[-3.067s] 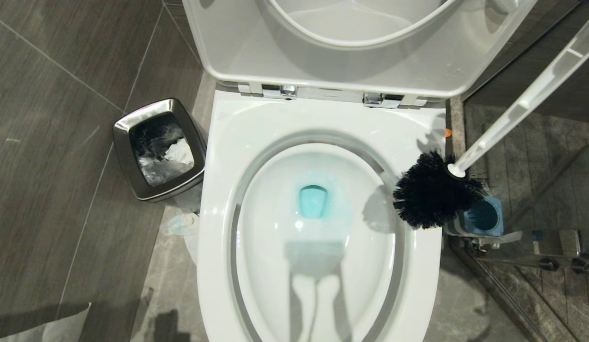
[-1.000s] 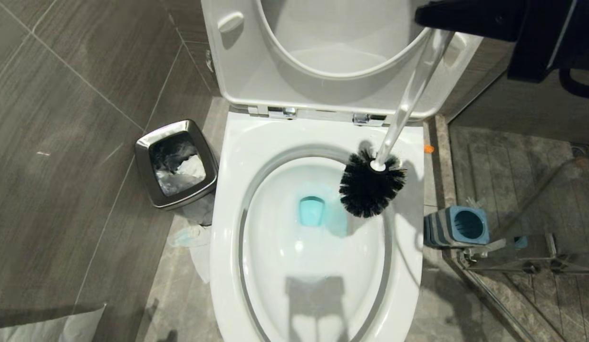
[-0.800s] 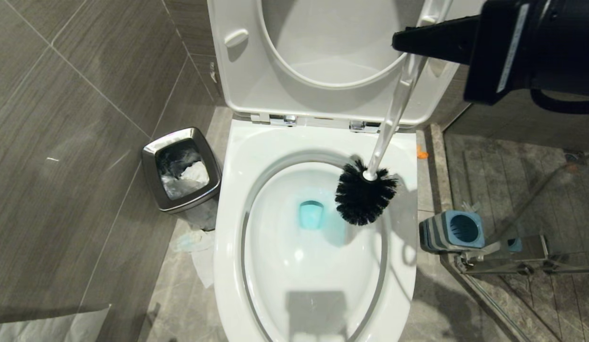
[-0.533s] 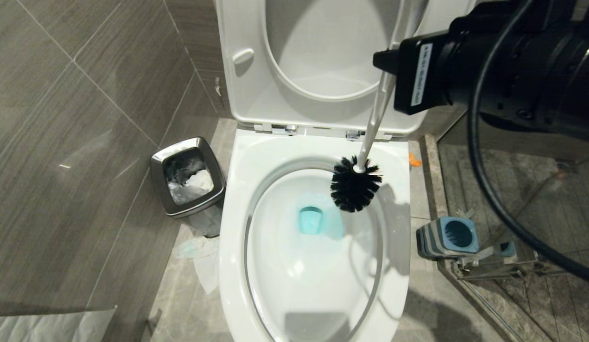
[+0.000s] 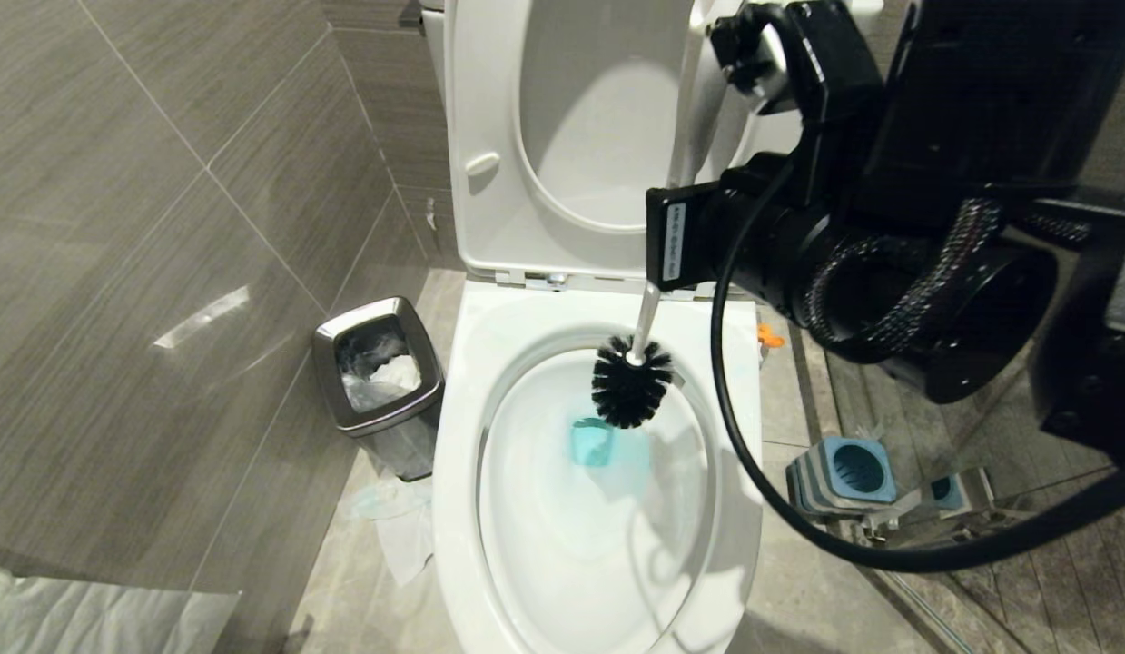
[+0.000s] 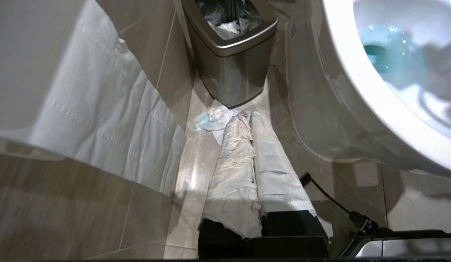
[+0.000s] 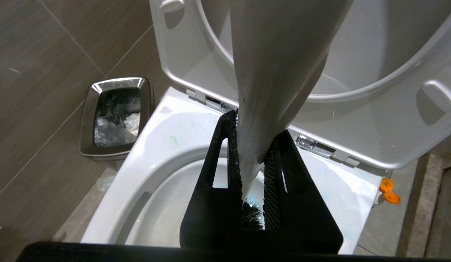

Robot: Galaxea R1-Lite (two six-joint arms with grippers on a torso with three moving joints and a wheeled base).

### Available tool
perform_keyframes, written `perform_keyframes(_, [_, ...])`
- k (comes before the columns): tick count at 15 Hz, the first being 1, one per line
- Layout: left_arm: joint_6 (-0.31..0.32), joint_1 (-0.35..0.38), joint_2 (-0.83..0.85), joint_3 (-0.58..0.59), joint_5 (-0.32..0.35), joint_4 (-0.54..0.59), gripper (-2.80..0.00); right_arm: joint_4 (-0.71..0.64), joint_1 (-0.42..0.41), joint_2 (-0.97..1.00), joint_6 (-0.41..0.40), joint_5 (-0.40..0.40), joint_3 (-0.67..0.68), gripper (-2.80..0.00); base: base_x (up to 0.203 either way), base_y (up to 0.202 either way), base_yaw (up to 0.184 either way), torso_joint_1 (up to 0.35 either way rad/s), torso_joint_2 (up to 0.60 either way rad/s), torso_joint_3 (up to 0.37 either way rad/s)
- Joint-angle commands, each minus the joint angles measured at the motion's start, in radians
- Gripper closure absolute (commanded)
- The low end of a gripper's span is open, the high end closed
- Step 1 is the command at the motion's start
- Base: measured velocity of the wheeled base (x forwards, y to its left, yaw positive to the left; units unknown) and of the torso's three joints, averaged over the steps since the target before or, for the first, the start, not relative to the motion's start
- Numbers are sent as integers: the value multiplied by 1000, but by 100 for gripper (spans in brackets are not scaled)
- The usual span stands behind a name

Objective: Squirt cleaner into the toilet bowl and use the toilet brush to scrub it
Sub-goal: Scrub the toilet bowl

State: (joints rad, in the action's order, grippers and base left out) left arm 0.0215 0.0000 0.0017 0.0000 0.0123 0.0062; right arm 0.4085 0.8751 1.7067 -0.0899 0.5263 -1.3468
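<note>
Two black fingers (image 7: 225, 163) of the right gripper (image 7: 252, 160) clamp the toilet brush (image 5: 631, 393) over the toilet bowl's (image 5: 458, 436) back rim; the left gripper (image 6: 250, 120) hangs clenched near the floor.

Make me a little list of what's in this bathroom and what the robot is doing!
Toilet bowl: lid and seat up, water tinted turquoise
Toilet brush: black bristles hang over the back of the bowl, above the blue water
Right pincer: shut on the brush handle
Left pincer: shut, wrapped in white, low beside the toilet
Brush holder: blue top, on the floor, empty
Waste bin: steel, beside the toilet
</note>
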Motion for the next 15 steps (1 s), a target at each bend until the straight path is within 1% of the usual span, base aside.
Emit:
perform_keyframes(1, [2,0,0,2,0,0,0,65,1,66,-1,23,43,0,0,0,0,7,2,193])
perform_keyframes(4, [0,0,0,2,0,0,0,77,-5,97,7,53,78,0,0,0,0,-2,1,99])
perform_keyframes(7, [-3,0,0,2,-2,-2,0,146,-42,190,26,109,74,0,0,0,0,2,1,11])
perform_keyframes(8, [-3,0,0,2,-2,-2,0,171,-52,226,33,116,71,0,0,0,0,0,0,0])
perform_keyframes(11, [-3,0,0,2,-2,-2,0,239,-62,344,59,117,54,0,0,0,0,0,0,0])
perform_keyframes(15, [-3,0,0,2,-2,-2,0,260,-65,508,104,112,-20,0,0,0,0,0,0,0])
